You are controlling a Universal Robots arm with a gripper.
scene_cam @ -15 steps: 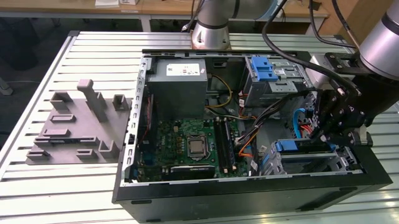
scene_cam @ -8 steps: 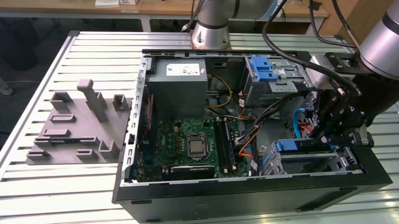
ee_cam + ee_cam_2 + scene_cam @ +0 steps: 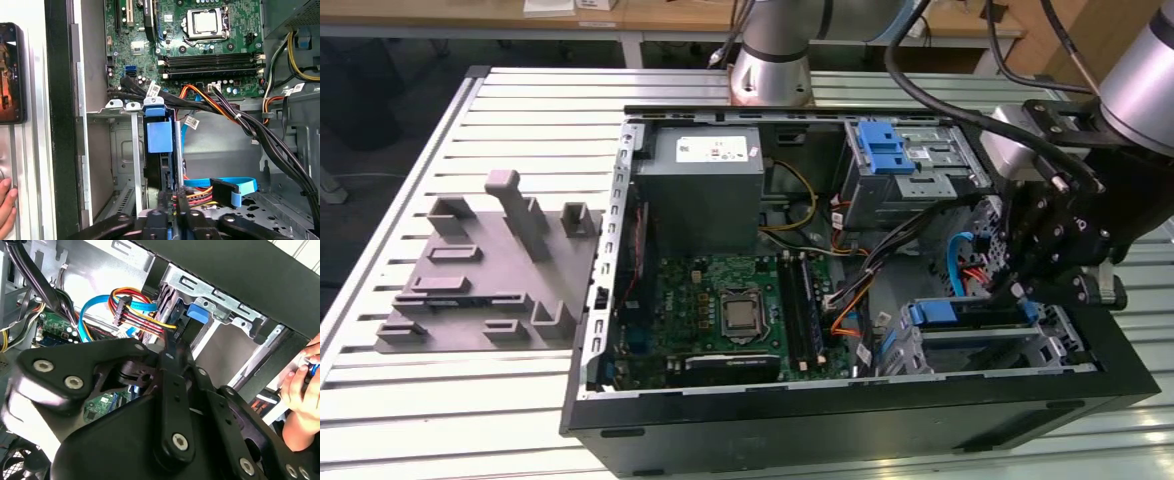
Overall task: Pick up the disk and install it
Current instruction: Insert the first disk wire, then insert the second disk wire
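- My tool (image 3: 1017, 290) is down inside the computer case (image 3: 854, 420).
- It's pinched shut on the disk (image 3: 159, 150), which stands in its drive cage (image 3: 120, 145).

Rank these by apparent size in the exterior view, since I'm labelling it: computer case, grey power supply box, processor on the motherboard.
1. Computer case
2. Grey power supply box
3. Processor

The gaps are wide, so nearness to the camera doesn't alter the order.
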